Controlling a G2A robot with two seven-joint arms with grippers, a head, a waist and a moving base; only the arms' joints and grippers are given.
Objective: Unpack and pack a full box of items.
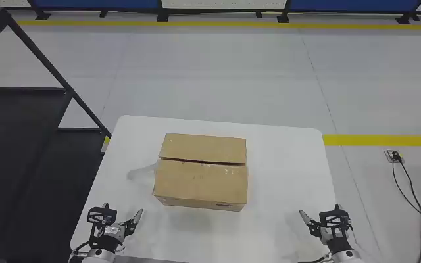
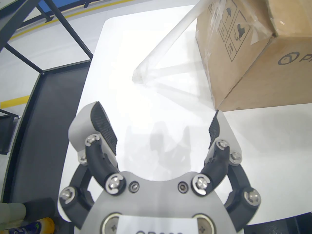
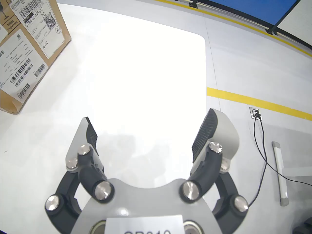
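A brown cardboard box (image 1: 202, 172) stands in the middle of the white table (image 1: 283, 191), its top flaps lying closed with a seam across. A strip of clear tape (image 2: 168, 40) hangs off the box (image 2: 256, 49) and trails onto the table on its left side. The left gripper (image 1: 116, 221) sits at the table's near left corner, open and empty (image 2: 156, 122), short of the box's corner. The right gripper (image 1: 325, 221) sits at the near right corner, open and empty (image 3: 148, 132). The labelled end of the box (image 3: 26, 42) lies well off to its side.
A dark metal rack (image 1: 39, 144) stands left of the table, its black shelf (image 2: 39, 132) close to the left arm. On the floor to the right are a yellow line (image 1: 371, 140) and a cable at a socket (image 3: 258, 122).
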